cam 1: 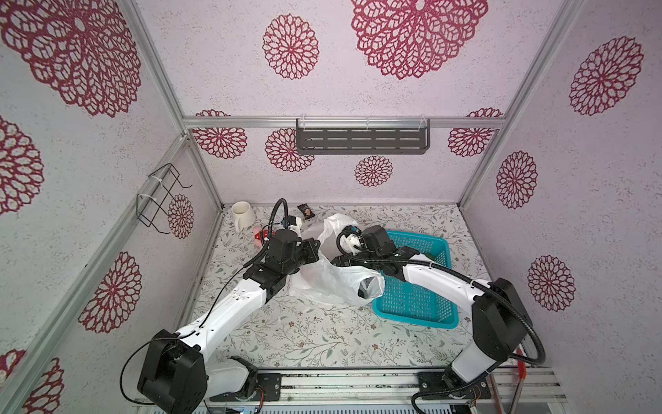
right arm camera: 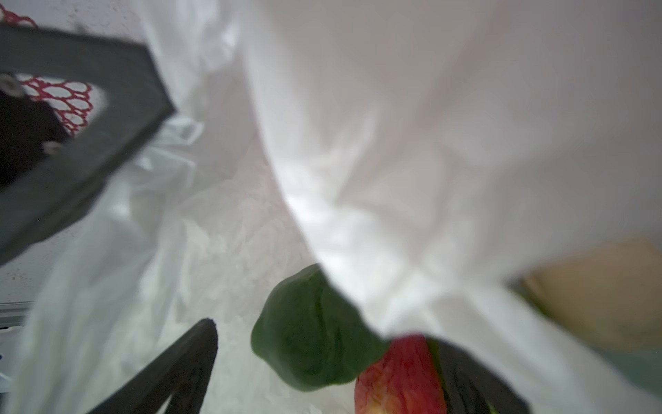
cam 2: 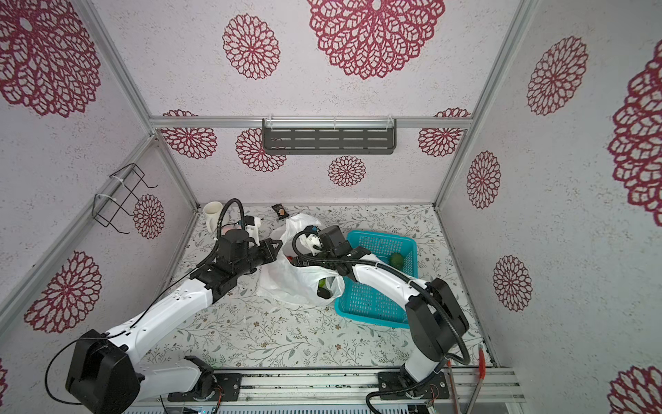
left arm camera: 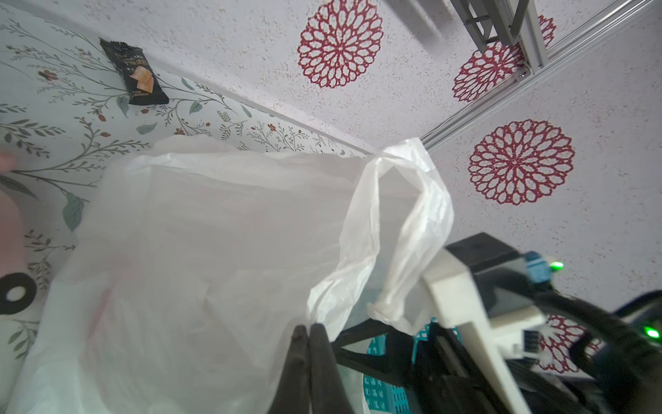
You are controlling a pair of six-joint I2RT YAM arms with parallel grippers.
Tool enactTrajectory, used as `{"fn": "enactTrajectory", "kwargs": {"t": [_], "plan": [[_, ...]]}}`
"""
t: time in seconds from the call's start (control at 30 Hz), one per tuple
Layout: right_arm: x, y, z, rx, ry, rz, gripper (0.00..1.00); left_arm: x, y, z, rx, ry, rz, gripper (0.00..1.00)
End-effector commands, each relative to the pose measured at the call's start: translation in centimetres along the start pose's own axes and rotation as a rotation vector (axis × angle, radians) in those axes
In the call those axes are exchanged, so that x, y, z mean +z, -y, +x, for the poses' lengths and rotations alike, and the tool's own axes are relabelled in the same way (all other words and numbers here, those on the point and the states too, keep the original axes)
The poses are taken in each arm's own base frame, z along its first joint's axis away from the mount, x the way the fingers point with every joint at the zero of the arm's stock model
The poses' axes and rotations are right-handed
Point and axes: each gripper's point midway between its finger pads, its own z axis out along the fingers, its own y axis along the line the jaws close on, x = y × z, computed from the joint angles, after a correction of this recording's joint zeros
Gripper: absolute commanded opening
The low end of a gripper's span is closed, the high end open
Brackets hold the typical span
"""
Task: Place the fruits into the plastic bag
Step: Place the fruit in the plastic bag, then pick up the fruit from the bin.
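1. The left gripper point(left arm camera: 308, 328) has its jaws pressed together. They pinch the rim of the large, thin, crinkly white plastic carrier bag point(cam 1: 333, 279) and hold that side of the mouth up.
2. The right gripper point(right arm camera: 326, 333) is inside the bag's mouth with its jaws spread wide. A red toy apple with yellow streaks point(right arm camera: 401, 376) sits between them, against one finger and clear of the other. I judge it let go rather than gripped.
3. A blurred tan shape point(right arm camera: 601, 297) beyond that gripper, behind the film, is too soft to name.
4. The step in hand is dropping the strawberry into the bag, and it looks all but done.
5. A glossy round green toy fruit point(cam 2: 396, 258) lies in the teal perforated plastic basket point(cam 2: 372, 308), just beside the right arm.
6. The next move calls for drawing the right gripper back out of the mouth without snagging the film. It then goes over to the green fruit in the basket, while the left pinch holds the mouth open.
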Motion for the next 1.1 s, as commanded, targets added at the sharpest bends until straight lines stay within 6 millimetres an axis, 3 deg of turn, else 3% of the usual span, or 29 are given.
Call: {"fn": "enactTrajectory", "kwargs": {"t": [0.0, 0.27, 0.4, 0.47, 0.53, 0.7, 0.9, 1.07], "plan": [[-3.6, -1.5, -2.3, -0.083, 0.091, 0.024, 0.99, -0.7, -0.4, -0.5, 0.014, 0.033, -0.035, 0.00], [-9.9, -3.2, -3.8, -0.155, 0.206, 0.043, 0.98, -0.7, -0.9, -0.5, 0.008, 0.052, -0.054, 0.00], [-14.1, -2.4, -5.2, -0.152, 0.328, 0.086, 0.98, -0.5, -0.8, -0.5, 0.010, 0.046, -0.051, 0.00], [-16.0, -0.2, -5.8, -0.102, 0.388, 0.158, 0.98, -0.3, -0.8, -0.4, 0.011, 0.043, -0.048, 0.00], [-18.0, 3.7, -6.0, -0.004, 0.446, 0.296, 0.98, -0.1, -0.7, -0.4, 0.011, 0.040, -0.045, 0.00], [-20.7, 14.5, -3.0, 0.284, 0.405, 0.719, 0.98, -0.1, -0.6, -0.4, 0.012, 0.040, -0.041, 0.00], [-19.6, 23.2, 2.1, 0.497, 0.179, 0.930, 0.98, -0.1, -0.6, -0.2, 0.014, 0.034, -0.039, 0.00], [-18.6, 27.5, 3.5, 0.547, 0.116, 0.985, 0.98, -0.3, -0.5, -0.2, 0.015, 0.036, -0.035, 0.00]]}}
